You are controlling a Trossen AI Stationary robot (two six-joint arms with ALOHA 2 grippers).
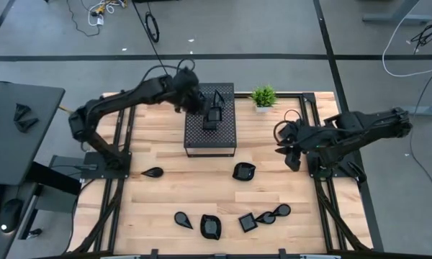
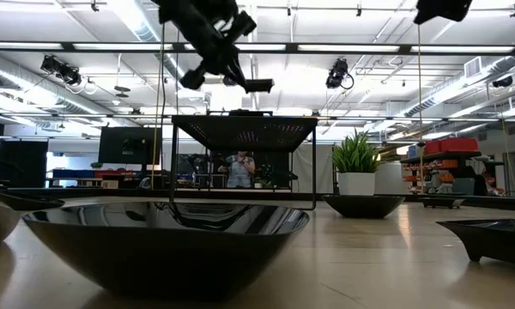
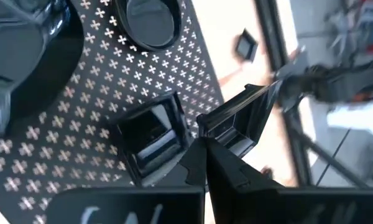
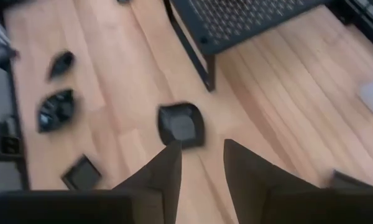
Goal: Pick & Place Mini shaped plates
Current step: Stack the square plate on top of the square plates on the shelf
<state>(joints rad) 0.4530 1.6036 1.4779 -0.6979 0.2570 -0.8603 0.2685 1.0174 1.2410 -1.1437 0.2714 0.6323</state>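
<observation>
The mini shaped plates are glossy black. Several lie on the wooden table (image 1: 165, 194): a teardrop (image 1: 153, 173), a rounded square (image 1: 243, 171) and a row near the front (image 1: 210, 226). Others rest on top of the black perforated box (image 1: 210, 137): a square one (image 3: 152, 134) and round ones (image 3: 149, 22). My left gripper (image 3: 202, 165) is above the box, shut on a square plate (image 3: 239, 118). My right gripper (image 4: 202, 162) is open and empty above the table's right part, short of the rounded square plate (image 4: 181, 124). My left gripper pinches the square plate by its rim (image 3: 206, 138), at the edge nearest the fingers, between the two shut fingertips. The plate sticks out beyond the fingertips, tilted. In the low view the gripper (image 2: 240, 81) holds it clear above the box top (image 2: 245, 122).
A small green potted plant (image 1: 263, 96) stands at the far edge, right of the box. Black frame rails (image 1: 313, 144) run along the table's left and right sides. A big dish (image 2: 167, 240) fills the low view's foreground. People show in the room behind.
</observation>
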